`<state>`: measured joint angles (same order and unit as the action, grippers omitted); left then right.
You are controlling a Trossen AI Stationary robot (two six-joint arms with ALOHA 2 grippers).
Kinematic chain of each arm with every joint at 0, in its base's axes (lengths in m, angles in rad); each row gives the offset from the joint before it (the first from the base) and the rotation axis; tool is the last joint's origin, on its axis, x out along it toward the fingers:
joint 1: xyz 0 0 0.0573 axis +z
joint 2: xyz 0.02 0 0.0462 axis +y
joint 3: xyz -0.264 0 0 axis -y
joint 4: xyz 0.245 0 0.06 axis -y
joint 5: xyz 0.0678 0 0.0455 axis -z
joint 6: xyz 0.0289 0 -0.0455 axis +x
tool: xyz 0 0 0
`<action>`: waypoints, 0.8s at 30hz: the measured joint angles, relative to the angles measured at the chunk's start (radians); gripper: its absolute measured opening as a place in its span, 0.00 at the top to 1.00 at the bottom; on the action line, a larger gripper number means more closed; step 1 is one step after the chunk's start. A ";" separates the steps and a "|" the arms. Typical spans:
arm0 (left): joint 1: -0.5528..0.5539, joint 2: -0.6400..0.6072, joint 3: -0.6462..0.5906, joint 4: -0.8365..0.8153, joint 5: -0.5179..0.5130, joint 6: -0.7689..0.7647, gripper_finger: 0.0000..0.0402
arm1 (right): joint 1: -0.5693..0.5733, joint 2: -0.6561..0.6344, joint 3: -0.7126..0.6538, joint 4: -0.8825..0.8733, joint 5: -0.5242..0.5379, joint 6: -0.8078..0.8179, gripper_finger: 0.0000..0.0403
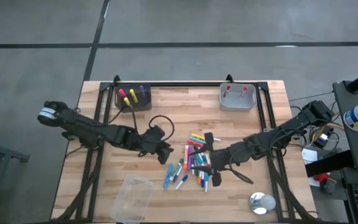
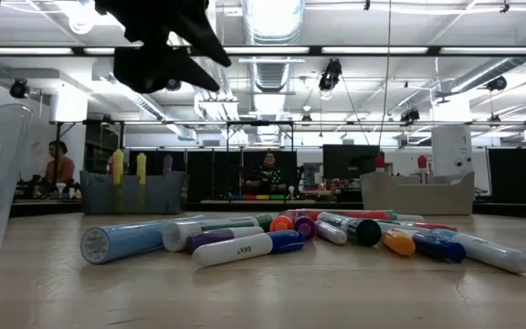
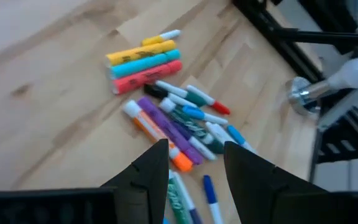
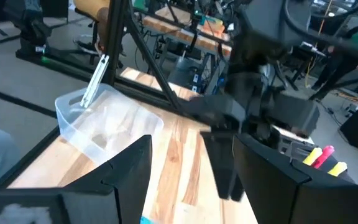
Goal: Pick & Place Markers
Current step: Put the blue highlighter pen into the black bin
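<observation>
The left gripper (image 1: 166,154) is hovering with fingers spread and empty, just left of the markers (image 1: 194,165). The right gripper (image 1: 210,158) is hanging over the pile's right side, fingers likewise parted, holding nothing. The markers (short capped pens, mixed colours, several white-barrelled) are lying loosely heaped at lower centre of the wooden table (image 1: 166,112).

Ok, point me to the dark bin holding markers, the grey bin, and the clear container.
Dark bin (image 1: 133,103), high view: its front wall.
Grey bin (image 1: 237,103), high view: its front wall.
Clear container (image 1: 131,198), high view: middle of its see-through body.
</observation>
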<state>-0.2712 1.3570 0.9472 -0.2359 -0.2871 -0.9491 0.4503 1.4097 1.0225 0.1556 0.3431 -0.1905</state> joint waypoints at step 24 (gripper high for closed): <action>-0.187 0.176 0.016 0.106 -0.014 -0.206 0.64 | 0.001 0.000 0.000 -0.036 0.034 0.027 0.46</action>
<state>-0.4585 1.5334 0.9631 -0.1294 -0.3013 -1.1555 0.4515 1.4099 1.0225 0.1197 0.3775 -0.1638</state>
